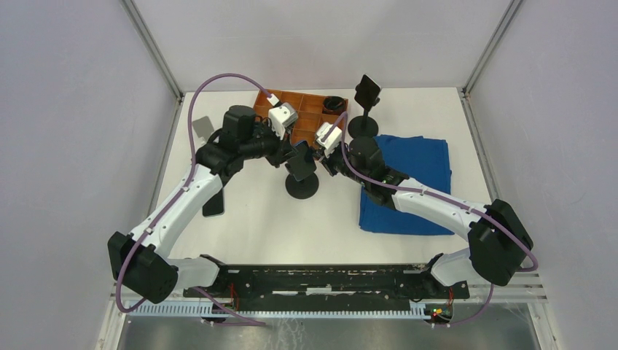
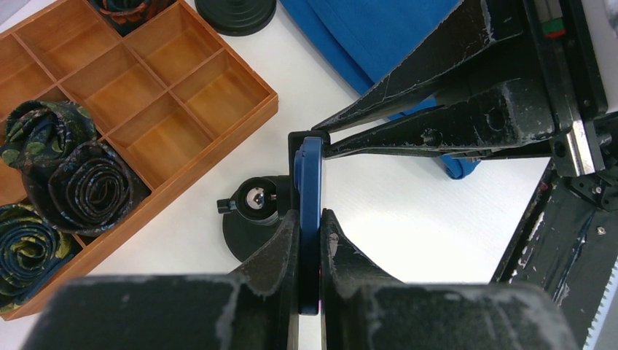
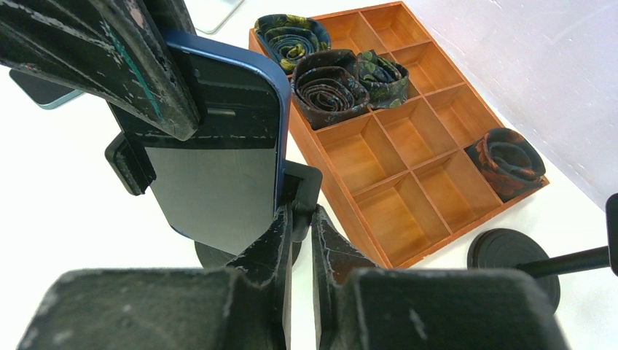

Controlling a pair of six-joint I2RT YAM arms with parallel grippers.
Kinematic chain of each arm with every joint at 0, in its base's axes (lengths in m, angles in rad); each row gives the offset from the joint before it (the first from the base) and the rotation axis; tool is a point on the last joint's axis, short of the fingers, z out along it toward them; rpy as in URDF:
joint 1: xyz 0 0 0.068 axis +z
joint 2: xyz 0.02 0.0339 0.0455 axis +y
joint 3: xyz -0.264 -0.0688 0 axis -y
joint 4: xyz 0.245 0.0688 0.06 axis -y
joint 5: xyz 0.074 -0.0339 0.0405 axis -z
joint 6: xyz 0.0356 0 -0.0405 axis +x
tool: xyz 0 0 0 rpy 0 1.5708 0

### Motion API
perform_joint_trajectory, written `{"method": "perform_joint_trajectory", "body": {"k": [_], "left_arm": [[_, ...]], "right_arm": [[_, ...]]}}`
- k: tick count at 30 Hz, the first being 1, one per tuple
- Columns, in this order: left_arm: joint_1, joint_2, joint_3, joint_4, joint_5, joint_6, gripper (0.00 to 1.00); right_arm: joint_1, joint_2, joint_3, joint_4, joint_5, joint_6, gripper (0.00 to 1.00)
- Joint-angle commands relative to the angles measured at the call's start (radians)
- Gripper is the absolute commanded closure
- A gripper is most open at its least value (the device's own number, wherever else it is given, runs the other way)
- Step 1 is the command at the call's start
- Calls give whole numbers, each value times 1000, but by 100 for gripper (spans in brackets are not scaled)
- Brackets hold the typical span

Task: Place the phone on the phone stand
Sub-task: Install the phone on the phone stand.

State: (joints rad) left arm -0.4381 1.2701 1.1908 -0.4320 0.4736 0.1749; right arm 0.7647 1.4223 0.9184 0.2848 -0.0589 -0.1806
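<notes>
Phone [image 3: 218, 160], blue-edged and dark-screened, upright against the top of the phone stand [image 1: 301, 188], near the middle of the table [image 1: 255, 219], just beside the wooden tray [image 1: 306, 109] of rolled ties [image 3: 328, 87]. Left gripper [image 2: 310, 216] clamped tight on the phone's upper part, pads flat on screen and back, no gap to be seen. Right gripper [image 3: 300, 211] almost fully closed as well, nipping the stand's side clamp arm [image 3: 302, 182], seemingly to steady or spread it. Seating of the far edge inside the opposite arm [image 3: 127, 164]: impossible to judge from any view. Likely trouble from here: letting go too early, with the case not yet caught on both sides, and so a slide off the stand onto the table; dragging the phone back out on withdrawal, the left fingers [image 3: 146, 65] lying well over the glass; swivelling at the ball joint [image 2: 255, 198] under sideways pressure; tipping of the whole stand, small-based and top-heavy under the load. Little room, too, between the two sets of fingers, hence a possible knock during any hasty retreat. Better to release one side at a time, slowly, watching for sag.
</notes>
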Motion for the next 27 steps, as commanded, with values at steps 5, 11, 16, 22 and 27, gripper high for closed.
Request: {"method": "perform_joint_trajectory", "body": {"k": [5, 11, 16, 22, 27], "left_arm": [[32, -2, 64, 83, -331, 28, 98], [25, -4, 63, 83, -365, 33, 98], [23, -8, 61, 83, -381, 37, 98], [16, 0, 62, 84, -389, 34, 98], [16, 2, 63, 85, -388, 32, 98]], "right_arm": [[-35, 3, -27, -112, 151, -24, 100], [-36, 12, -17, -118, 160, -16, 100], [-35, 9, -1, -135, 171, -1, 100], [-28, 22, 38, -188, 174, 101, 100], [7, 0, 35, -189, 188, 130, 100]]}}
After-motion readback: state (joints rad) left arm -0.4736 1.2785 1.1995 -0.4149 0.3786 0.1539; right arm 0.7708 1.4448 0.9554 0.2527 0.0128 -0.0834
